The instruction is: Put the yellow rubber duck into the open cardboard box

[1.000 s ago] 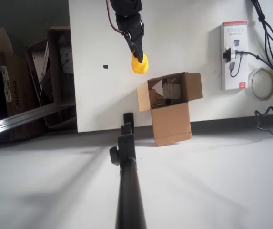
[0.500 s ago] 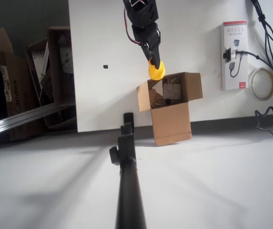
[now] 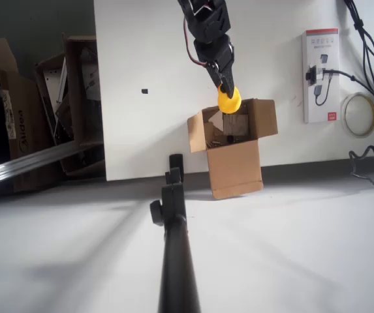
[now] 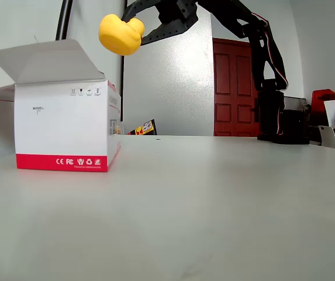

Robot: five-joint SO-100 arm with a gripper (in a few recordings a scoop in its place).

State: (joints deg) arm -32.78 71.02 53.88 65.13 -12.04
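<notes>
I see my gripper (image 3: 225,88) closed on the yellow duck (image 3: 229,101), at the top edge of the open box (image 3: 232,134), mid-frame, near the tabletop (image 3: 141,130) edge.

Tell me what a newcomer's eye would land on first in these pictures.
The small bright yellow rubber duck stands out first, pinched in the black claw and hanging above the far rim of the open brown cardboard box in the overhead view. In the fixed view the duck hangs high in the air above the same open box, its outside white with a red stripe.
</notes>
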